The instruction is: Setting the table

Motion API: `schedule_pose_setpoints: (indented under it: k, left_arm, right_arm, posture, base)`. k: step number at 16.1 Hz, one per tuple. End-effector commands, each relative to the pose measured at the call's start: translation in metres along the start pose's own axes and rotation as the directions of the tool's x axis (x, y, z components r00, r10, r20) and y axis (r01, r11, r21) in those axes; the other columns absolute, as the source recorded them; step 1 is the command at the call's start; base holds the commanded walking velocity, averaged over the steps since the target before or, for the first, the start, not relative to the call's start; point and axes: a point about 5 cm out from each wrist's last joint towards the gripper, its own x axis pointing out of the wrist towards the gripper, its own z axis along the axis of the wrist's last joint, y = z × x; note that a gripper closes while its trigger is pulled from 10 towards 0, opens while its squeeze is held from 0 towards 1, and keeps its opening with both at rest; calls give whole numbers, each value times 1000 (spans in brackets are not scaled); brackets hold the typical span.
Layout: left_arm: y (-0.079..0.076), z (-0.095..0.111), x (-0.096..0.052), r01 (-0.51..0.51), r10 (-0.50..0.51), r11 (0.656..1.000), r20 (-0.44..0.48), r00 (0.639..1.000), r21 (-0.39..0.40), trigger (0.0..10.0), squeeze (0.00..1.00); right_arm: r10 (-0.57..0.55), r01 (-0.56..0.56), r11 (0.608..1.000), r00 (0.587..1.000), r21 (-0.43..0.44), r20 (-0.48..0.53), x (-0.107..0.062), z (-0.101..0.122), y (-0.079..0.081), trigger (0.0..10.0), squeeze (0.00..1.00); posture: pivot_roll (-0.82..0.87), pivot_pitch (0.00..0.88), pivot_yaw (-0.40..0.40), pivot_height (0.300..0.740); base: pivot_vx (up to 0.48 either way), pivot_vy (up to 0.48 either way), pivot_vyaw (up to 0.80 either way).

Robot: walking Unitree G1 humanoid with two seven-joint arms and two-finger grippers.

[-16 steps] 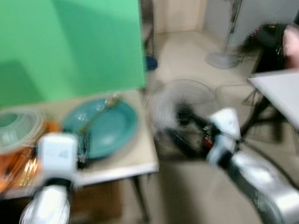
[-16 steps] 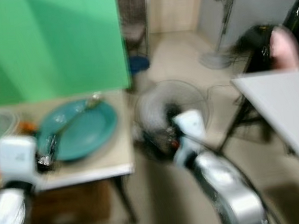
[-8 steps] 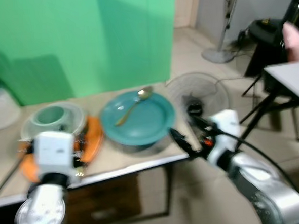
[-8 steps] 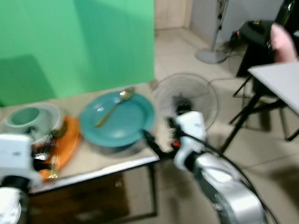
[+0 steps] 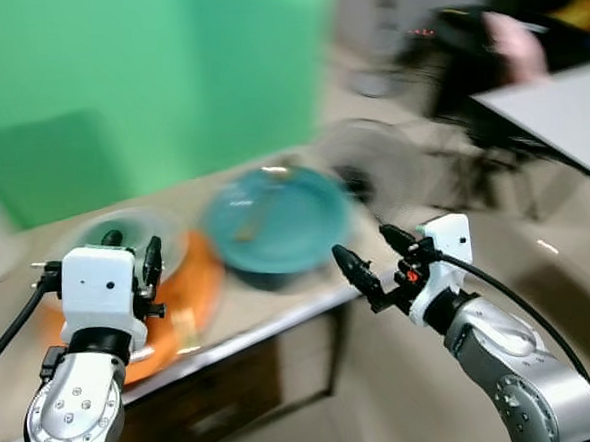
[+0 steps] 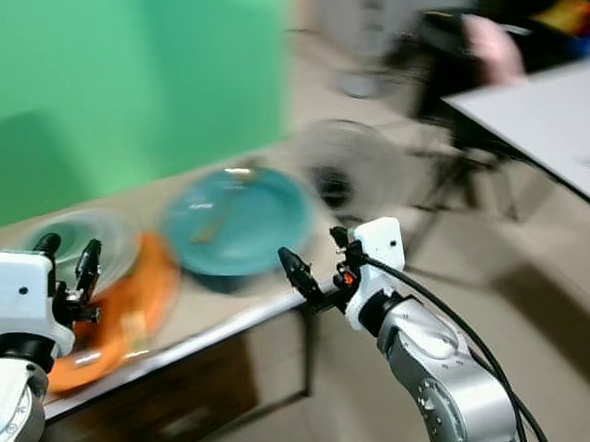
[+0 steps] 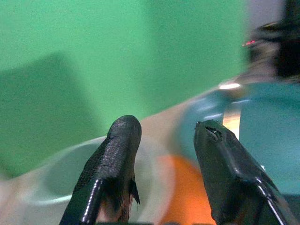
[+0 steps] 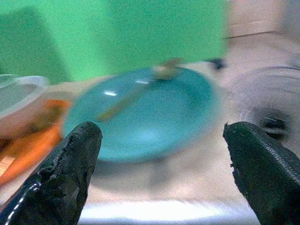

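Before the robot: long beige bench [image 5: 281, 312], backed by a green wall; views blurred.
Plate: round teal plate [image 5: 275, 220] lies on the bench near its right end, just beside the orange tray.
Spoon: 1 gold metal spoon [image 8: 140, 91] rests across the teal plate.
Tray: flat orange tray [image 5: 185, 308] lies on the bench, left of the plate.
Bowl: clear bowl [image 7: 61, 176] sits on the orange tray.
Left pincer [image 5: 132, 261]: raised above the bowl, 2 fingers moderately apart, holding nothing.
Right pincer [image 5: 370, 261]: off the bench's right front corner, fingers spread wide, holding nothing, aimed at the plate.
Floor: round wire fan [image 6: 347, 173] stands beyond the bench end.
Far right: white table [image 5: 559, 115].
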Motion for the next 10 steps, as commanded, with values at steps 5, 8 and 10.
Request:
schedule_pose_setpoints:
  k: [5,8,10]
  left_arm:
    - [-4,1,-3,-9,9,1000,4,1000,-24,10000,0]
    - [1,2,-4,-14,14,999,16,1000,-31,10000,0]
    - [5,4,-5,-25,26,999,22,999,-48,10000,0]
  right_arm:
    - [-10,11,1000,1000,-5,14,-1,7,-4,10000,0]
    - [2,-1,1000,1000,-7,13,1,8,-3,10000,0]
    - [10,-10,1000,1000,-10,8,2,9,-2,10000,0]
  posture:
    - [-8,23,7,740]
    - [-1,25,3,740]
    - [2,26,-1,740]
  base:
    - [0,0,-98]
    - [0,0,0]
    - [0,0,0]
